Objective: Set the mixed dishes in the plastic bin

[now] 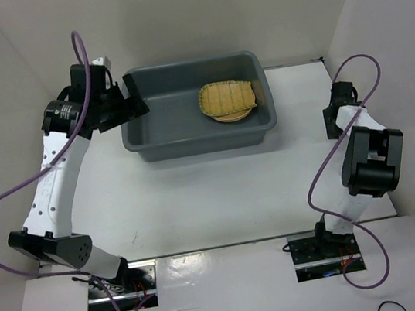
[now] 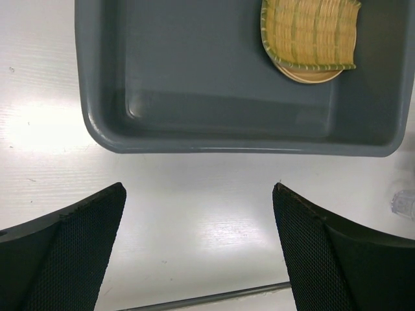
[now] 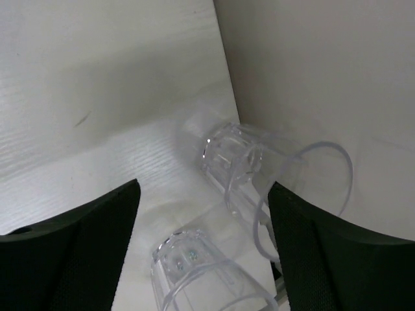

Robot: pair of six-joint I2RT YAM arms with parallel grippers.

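Note:
The plastic bin [image 1: 198, 145] stands at the back centre of the white table. Inside its right end a tan woven tray [image 1: 226, 98] lies on a yellow plate [image 1: 232, 118]. My left gripper [image 1: 136, 93] hovers open at the bin's left end. In the left wrist view the bin [image 2: 227, 139], tray [image 2: 311, 32] and plate [image 2: 311, 74] lie beyond the open, empty left gripper [image 2: 198, 188]. My right gripper [image 1: 337, 116] is low by the right wall. It stands open [image 3: 204, 183] around a clear cup [image 3: 194, 265] standing upright. A second clear cup shape [image 3: 227, 162] stands against the wall.
White walls enclose the table at the left, back and right; the right wall [image 3: 311, 78] is close beside my right fingers. Purple cables [image 1: 320, 178] loop off both arms. A clear cup [image 2: 405, 204] shows at the left wrist view's right edge.

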